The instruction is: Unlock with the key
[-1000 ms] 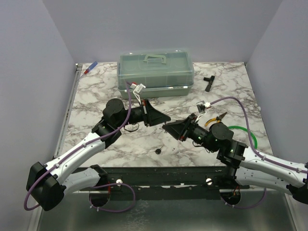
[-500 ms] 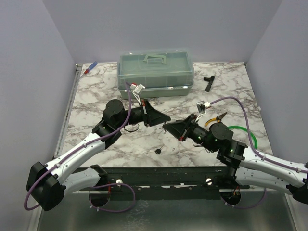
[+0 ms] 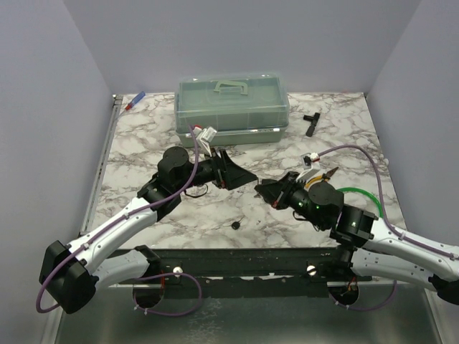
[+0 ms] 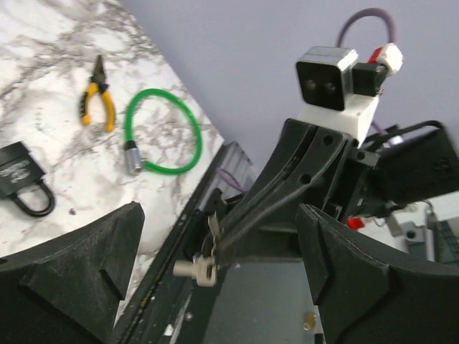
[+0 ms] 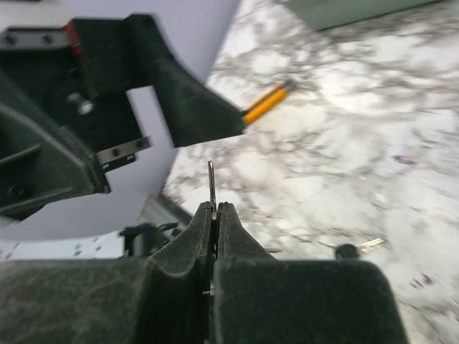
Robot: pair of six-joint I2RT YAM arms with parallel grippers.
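My right gripper is shut on the key. Only its thin silver blade sticks out past the fingertips; the head is hidden between the pads. The left wrist view shows the same blade at the tip of the right gripper. My left gripper faces it with jaws wide open and nothing between them. A second small key with a round black head lies on the marble. The black padlock lies flat on the table, apart from both grippers.
A translucent green lidded box stands at the back. A black T-shaped tool lies at the back right, a red and blue pen at the back left. Yellow-handled pliers and a green cable loop lie by the right arm.
The left gripper has gone from shut to wide open. The right gripper closed on the key and has drawn back a little to the right.
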